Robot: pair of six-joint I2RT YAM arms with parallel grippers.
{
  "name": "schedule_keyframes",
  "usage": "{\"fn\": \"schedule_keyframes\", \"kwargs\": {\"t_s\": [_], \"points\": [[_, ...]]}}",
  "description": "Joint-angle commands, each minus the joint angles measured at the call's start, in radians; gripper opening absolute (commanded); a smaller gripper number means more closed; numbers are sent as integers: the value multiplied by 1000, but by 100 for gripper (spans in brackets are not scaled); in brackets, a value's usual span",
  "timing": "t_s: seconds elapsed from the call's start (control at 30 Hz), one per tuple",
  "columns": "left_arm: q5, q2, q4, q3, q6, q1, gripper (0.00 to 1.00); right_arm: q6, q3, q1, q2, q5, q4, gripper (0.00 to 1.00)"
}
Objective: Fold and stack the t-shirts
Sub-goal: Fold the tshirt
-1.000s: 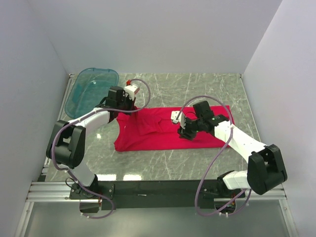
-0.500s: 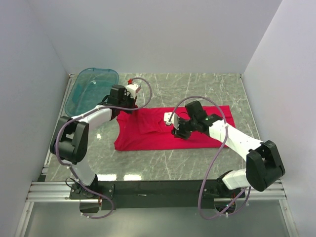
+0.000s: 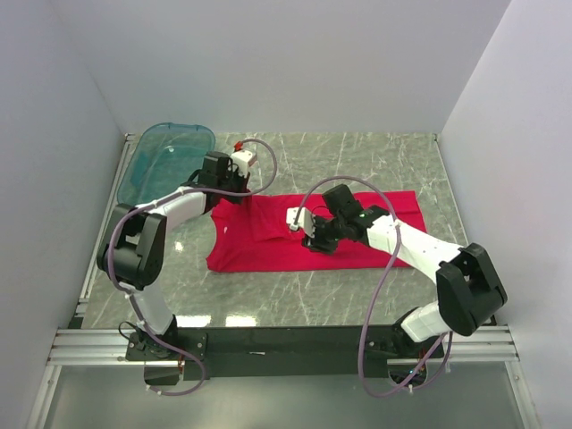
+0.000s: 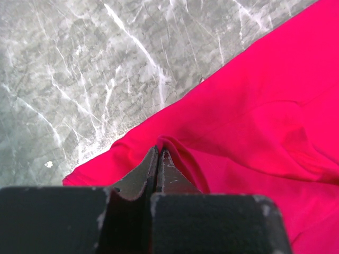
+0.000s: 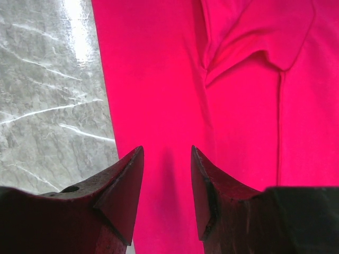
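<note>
Mid-fold, the left pincer (image 4: 159, 156) pinches the t-shirt (image 3: 259, 255) at its far-left edge; the right pincer (image 5: 167, 153) hangs open and empty above it, likely needing a grip next.

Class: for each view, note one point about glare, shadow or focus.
Top external: even light, pale reflections on the table near its front edge. Left wrist: the left claw, close to the lens, is dark with little detail; the t-shirt is clear. Right wrist: glare on the table at top left; the right claw is tinted red.
</note>
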Motion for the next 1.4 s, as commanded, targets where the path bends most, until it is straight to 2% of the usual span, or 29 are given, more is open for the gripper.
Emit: {"fn": "schedule_keyframes", "kwargs": {"t_s": [0.0,0.27,0.37,0.4,0.5,0.6,0.67,0.73,0.77,0.83,0.97,1.1,1.27,1.37], "points": [[16,12,19,46,20,4,1,9,49,20,18,22,35,48],[3,38,20,61,8,4,4,7,75,58,41,52,29,48],[-12,46,19,66,-3,3,13,7,87,72,53,63,28,48],[-35,45,19,67,-14,3,23,9,92,80,61,68,29,48],[-101,11,27,69,-37,3,37,9,118,100,84,86,25,48],[-205,-52,27,84,-55,3,46,12,165,127,120,107,21,48],[-254,-92,16,109,-64,4,46,10,208,146,140,111,13,48],[-344,-178,16,109,-87,4,51,-2,250,187,174,132,12,48],[-365,-255,-8,89,-148,4,53,-8,263,202,202,147,13,48],[-366,-346,-3,45,-176,7,58,-19,296,234,235,198,21,49],[-343,-598,-9,-156,-233,10,77,-4,411,296,346,284,24,49],[-340,-903,-45,-333,-296,12,87,10,466,337,456,371,36,49],[-345,-1156,-113,-495,-328,12,94,13,509,353,531,428,38,49],[-345,-1219,-153,-512,-321,12,95,16,534,351,565,449,36,49]]}}
